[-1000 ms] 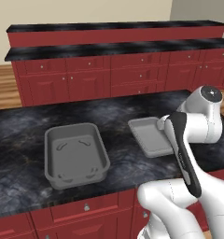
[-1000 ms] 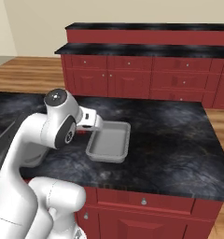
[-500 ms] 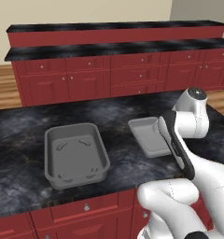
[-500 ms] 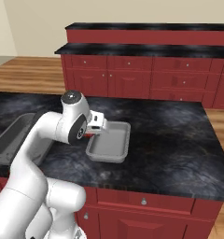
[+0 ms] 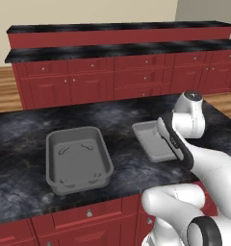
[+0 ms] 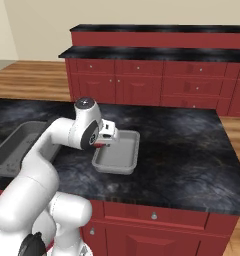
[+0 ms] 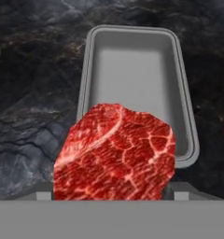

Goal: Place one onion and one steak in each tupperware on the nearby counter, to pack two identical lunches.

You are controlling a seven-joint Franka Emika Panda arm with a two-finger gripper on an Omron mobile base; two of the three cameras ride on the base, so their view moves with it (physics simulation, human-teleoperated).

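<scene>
A bright red marbled steak (image 7: 114, 154) sits between my fingers, with my gripper (image 7: 111, 192) shut on it. In the hand view it hangs over the near end of the small light grey tupperware (image 7: 132, 65), which is empty. From the right base view my gripper (image 6: 103, 142) hovers at that tupperware's (image 6: 119, 155) left rim, and a red sliver of steak (image 6: 98, 145) shows under the hand. The larger, darker tupperware (image 5: 78, 161) stands empty to the left on the black marbled counter (image 5: 21, 125). The onion is out of view.
A long two-tiered red counter run (image 5: 112, 53) lines the back wall across a strip of wooden floor (image 6: 37, 80). My own white arm (image 5: 185, 144) covers the right part of the small tupperware (image 5: 151, 139). The counter's front edge lies just below both containers.
My arm has shifted only slightly, keeping the steak at the near-left rim of the small tupperware. Both containers stayed put.
</scene>
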